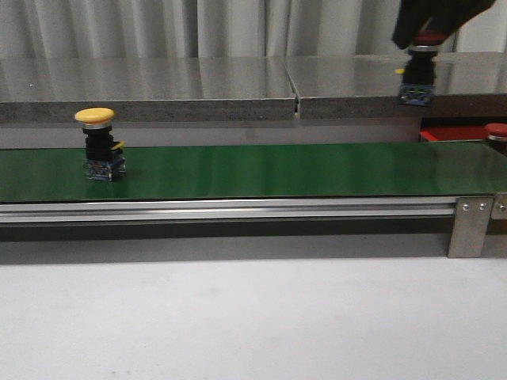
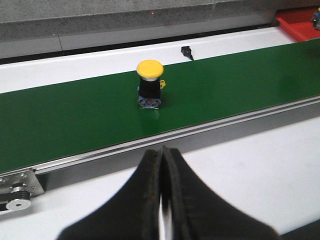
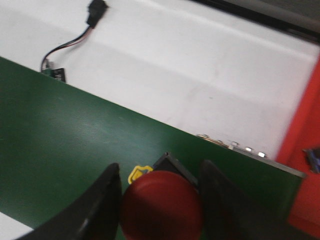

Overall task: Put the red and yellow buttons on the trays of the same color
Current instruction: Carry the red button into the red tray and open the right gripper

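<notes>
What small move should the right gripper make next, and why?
Probably carry the red button toward the red tray and lower it there. The right gripper holds it lifted above the green belt, and the tray lies just beyond the belt's end.

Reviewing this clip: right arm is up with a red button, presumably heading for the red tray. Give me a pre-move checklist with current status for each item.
1. Right pincer shut on the red button: ok, fingers flank its cap.
2. Button lifted clear of the green belt: ok, front view shows it in the air.
3. Red tray in sight: ok, at the belt's right end.
4. Free spot in the tray: cannot tell; another red button already stands there.
5. Left pincer out of the way: ok, shut, short of the yellow button.
</notes>
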